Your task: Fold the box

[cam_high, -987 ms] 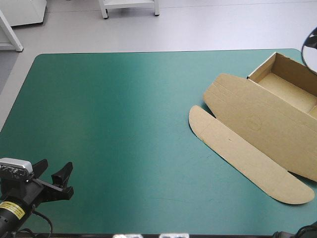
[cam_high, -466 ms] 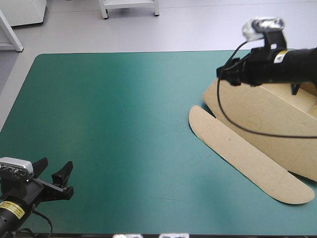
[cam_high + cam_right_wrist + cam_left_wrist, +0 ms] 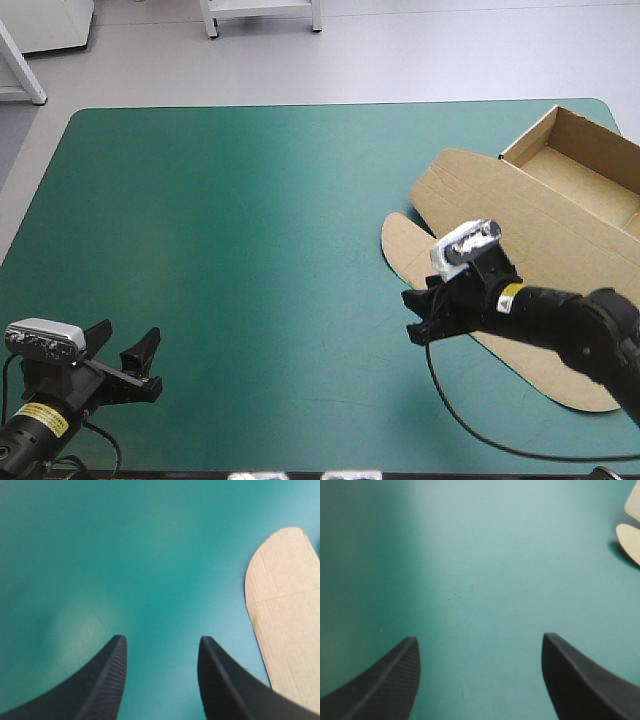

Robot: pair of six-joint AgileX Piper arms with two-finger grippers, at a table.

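Note:
The brown box (image 3: 540, 235) lies at the table's right side. Its open tray (image 3: 585, 160) has raised walls at the far right corner, the lid lies flat, and the long rounded flap (image 3: 405, 245) points toward the table's middle. My right gripper (image 3: 412, 318) hovers at the flap's near edge, pointing left, open with nothing between its fingers. In the right wrist view the gripper (image 3: 162, 639) is over bare cover with the flap (image 3: 287, 615) beside it. My left gripper (image 3: 128, 340) sits at the near left corner, open and wide (image 3: 480, 638), with the flap's tip (image 3: 630, 542) far ahead.
The teal-green cover (image 3: 250, 220) stretches between the two grippers. The table's near edge runs just below the left gripper, and the box's tray reaches the right edge.
The right arm has swung from above the tray at the far right down to the flap's near edge. The left gripper has shifted slightly rightward. The box has not moved.

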